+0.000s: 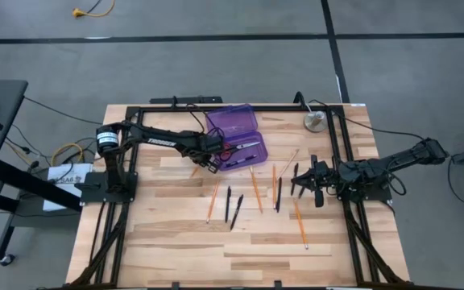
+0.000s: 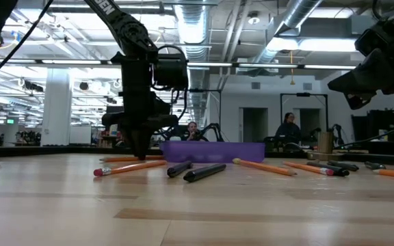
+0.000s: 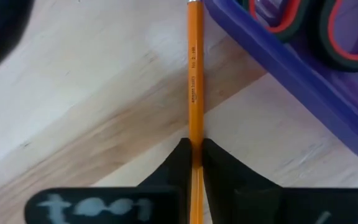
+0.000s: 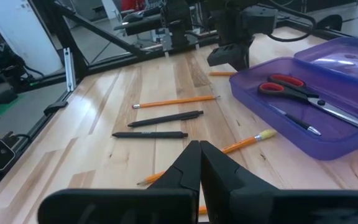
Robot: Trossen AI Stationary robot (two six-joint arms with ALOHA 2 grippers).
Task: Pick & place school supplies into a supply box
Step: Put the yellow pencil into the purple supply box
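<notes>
You see a translucent purple plastic supply box (image 4: 303, 134) holding red-handled scissors (image 4: 294, 88) with silver blades, thin orange pencils (image 3: 195, 74) and slim black pens (image 4: 165, 118) on the pale, striped-grain wooden desk (image 1: 176, 234), and black tools (image 3: 192, 163).

A: Where is the counter (image 1: 176, 242) open?
B: The near strip is bare wood. Mid-counter, scattered pencils (image 1: 256, 189) and pens (image 1: 236, 211) lie close together with narrow gaps.
A: What blocks the purple box (image 1: 236, 137)?
B: The left pincer (image 1: 208, 163) is down just beside its near corner, clamped on a pencil (image 3: 194, 81). The right pincer (image 1: 296, 182) hangs closed above the right-hand pencils.
</notes>
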